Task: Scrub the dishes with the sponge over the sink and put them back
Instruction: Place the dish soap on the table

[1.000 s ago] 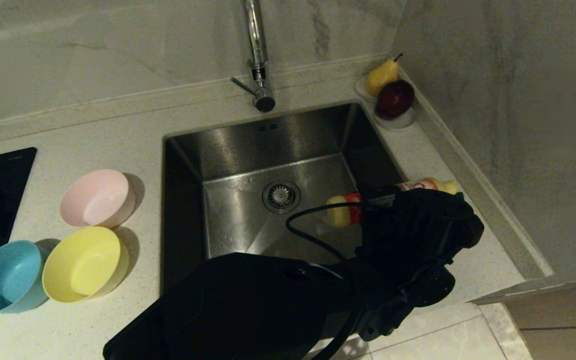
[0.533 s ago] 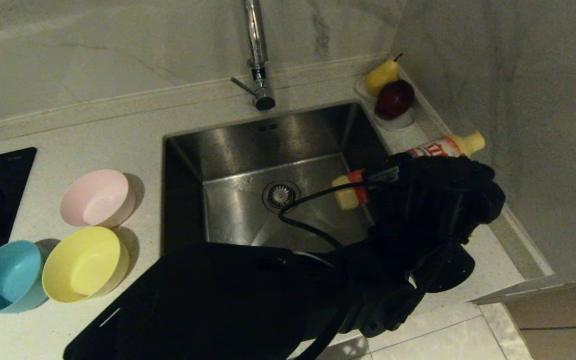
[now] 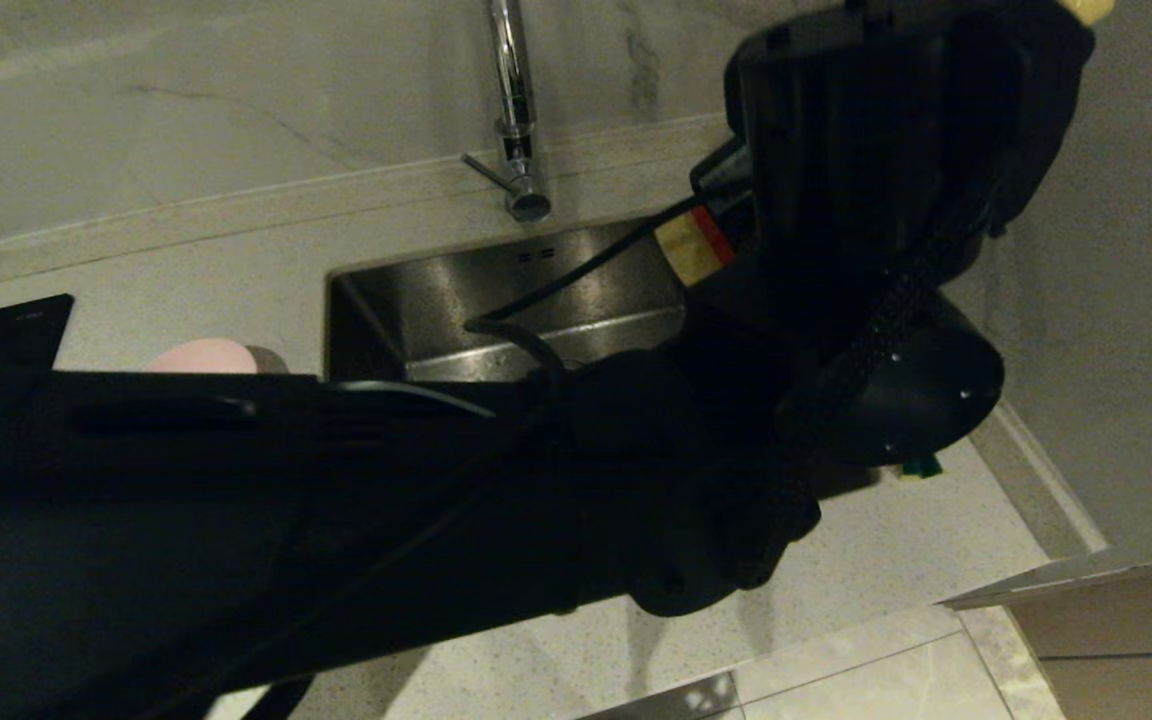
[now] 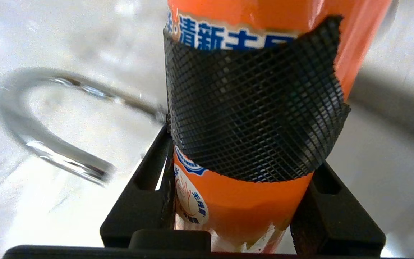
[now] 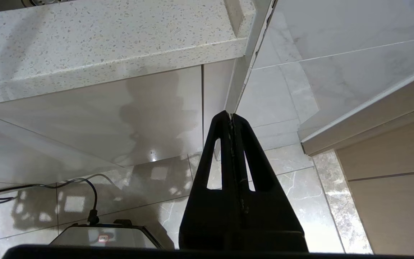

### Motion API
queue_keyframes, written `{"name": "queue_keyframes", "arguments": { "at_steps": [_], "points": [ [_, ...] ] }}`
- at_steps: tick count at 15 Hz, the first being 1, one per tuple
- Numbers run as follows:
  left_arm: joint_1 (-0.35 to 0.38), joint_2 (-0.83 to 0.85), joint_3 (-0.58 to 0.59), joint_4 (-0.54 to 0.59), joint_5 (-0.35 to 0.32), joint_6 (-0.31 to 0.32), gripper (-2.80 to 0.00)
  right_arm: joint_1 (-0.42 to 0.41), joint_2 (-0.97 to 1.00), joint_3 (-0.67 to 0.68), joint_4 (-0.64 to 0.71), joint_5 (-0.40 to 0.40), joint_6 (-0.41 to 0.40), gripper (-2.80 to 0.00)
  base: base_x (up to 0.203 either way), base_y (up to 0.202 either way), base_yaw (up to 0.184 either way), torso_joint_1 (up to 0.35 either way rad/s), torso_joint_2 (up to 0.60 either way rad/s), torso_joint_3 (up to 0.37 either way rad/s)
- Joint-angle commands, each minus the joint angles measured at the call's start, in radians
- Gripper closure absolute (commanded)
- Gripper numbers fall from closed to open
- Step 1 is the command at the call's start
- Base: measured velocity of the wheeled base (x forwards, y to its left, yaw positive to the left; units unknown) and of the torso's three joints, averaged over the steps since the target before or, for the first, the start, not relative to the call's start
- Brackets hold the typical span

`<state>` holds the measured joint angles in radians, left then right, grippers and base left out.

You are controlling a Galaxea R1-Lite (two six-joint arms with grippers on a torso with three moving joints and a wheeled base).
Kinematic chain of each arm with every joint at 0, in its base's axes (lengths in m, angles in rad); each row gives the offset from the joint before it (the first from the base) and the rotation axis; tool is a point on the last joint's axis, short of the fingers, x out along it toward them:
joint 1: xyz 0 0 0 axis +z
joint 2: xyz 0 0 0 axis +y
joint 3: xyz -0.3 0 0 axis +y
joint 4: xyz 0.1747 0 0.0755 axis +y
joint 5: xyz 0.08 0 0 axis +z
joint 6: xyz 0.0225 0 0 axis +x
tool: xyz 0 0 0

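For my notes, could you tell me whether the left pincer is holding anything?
Yes: the left pincer is shut on the orange bottle, fingers either side.

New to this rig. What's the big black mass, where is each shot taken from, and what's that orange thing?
It is a two-armed robot at a kitchen sink. The head view looks down from the robot's head; the black mass is its left arm, raised close to the lens and hiding most of the counter. A pink bowl peeks out behind the arm, and the faucet stands behind the basin. The left wrist view sits behind the left gripper, whose fingers clamp an orange dish-soap bottle. The right wrist view shows the right gripper shut and empty, parked below the counter edge, with floor tiles beyond.
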<state>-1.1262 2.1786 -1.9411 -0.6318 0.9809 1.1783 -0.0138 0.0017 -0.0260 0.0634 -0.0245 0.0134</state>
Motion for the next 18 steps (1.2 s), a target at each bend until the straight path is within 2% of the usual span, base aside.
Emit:
{"name": "queue_keyframes", "arguments": {
  "at_steps": [1,4,6,8,13,18],
  "points": [
    [-0.007,-0.100,0.001,0.015,-0.083,-0.032,0.00,0.000,0.001,0.000,0.001,0.000,0.000,0.00,0.000,0.000,0.000,0.000,0.00,0.000],
    [-0.014,-0.187,0.001,0.121,-0.154,-0.065,0.00,0.000,0.001,0.000,0.001,0.000,-0.001,0.00,0.000,0.000,0.000,0.000,0.00,0.000],
    [-0.015,-0.231,0.001,0.133,-0.239,-0.108,0.00,0.000,0.001,0.000,0.001,0.000,0.000,0.00,0.000,0.000,0.000,0.000,0.00,0.000],
    [-0.014,-0.274,-0.001,0.145,-0.287,-0.157,0.00,0.000,0.001,0.000,0.000,0.000,0.000,0.00,0.000,0.000,0.000,0.000,0.00,0.000],
    [0.001,-0.414,0.000,0.288,-0.365,-0.440,0.00,0.000,0.001,0.000,0.001,0.000,0.000,0.00,0.000,0.000,0.000,0.000,0.00,0.000],
    [0.103,-0.543,0.001,0.376,-0.406,-0.563,0.00,0.001,0.001,0.000,0.001,0.000,0.000,0.00,0.000,0.000,0.000,0.000,0.00,0.000]
  ]
}}
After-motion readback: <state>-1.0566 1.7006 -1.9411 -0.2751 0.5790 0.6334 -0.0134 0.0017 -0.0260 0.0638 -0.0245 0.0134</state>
